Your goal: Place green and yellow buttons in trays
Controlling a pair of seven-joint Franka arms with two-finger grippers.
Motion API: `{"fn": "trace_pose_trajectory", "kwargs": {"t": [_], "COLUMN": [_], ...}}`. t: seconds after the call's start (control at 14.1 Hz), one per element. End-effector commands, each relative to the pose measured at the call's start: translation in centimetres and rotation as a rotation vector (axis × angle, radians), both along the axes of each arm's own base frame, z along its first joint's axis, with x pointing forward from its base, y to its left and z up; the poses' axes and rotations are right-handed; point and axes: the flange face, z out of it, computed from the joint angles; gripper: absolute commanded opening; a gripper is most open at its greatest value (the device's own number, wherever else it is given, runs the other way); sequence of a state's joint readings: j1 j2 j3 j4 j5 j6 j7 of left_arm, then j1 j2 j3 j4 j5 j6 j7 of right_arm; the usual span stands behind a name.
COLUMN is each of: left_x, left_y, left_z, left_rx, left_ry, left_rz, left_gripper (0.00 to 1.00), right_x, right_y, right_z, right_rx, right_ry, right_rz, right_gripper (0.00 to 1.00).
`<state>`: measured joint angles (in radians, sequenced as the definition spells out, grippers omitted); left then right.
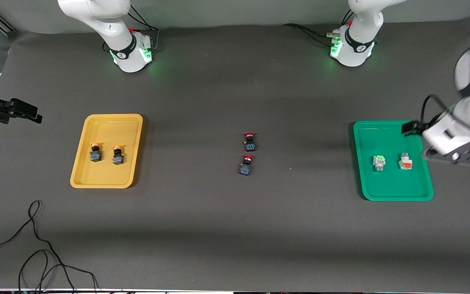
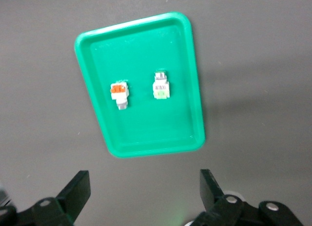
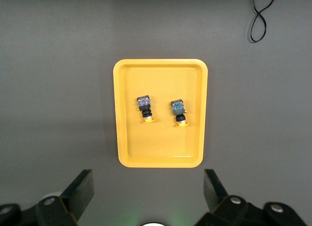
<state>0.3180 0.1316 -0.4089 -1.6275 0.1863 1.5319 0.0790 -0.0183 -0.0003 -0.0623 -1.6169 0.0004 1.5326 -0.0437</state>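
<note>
The yellow tray lies toward the right arm's end of the table. Two black-bodied buttons with yellow-orange caps lie in it side by side. They also show in the right wrist view in the tray. The green tray lies toward the left arm's end and holds a white button with a green part and a white one with orange. The left wrist view shows both in that tray. My left gripper is open and empty, up over the green tray's outer edge. My right gripper is open and empty, up beside the yellow tray.
Two black switches with red caps stand mid-table between the trays. A loose black cable lies near the front corner at the right arm's end and shows in the right wrist view.
</note>
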Motion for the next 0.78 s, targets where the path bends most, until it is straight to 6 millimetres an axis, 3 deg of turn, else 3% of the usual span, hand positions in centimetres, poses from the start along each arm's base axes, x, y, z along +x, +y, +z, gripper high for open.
{"fn": "trace_pose_trajectory", "kwargs": {"t": [0.0,0.28,0.71], "left_x": [0.3,-0.5,-1.2], "left_y": [-2.0,-2.9,-3.5], "left_z": [4.4,7.2,7.7], "left_rx": [-0.023,-0.127,-0.115], "left_ry": [0.031,0.037,0.037], "left_rz": [-0.024,-0.025,-0.021], "left_gripper": [1.00,1.00,1.00], "right_x": [-0.4,-0.3,-0.3], "right_y": [0.3,0.3,0.4], "right_z": [0.7,0.5,0.5], "right_rx": [-0.009,-0.009,-0.009], "right_ry": [-0.002,0.001,0.001], "right_rz": [-0.012,-0.012,-0.010], "right_gripper": [1.00,1.00,1.00]}}
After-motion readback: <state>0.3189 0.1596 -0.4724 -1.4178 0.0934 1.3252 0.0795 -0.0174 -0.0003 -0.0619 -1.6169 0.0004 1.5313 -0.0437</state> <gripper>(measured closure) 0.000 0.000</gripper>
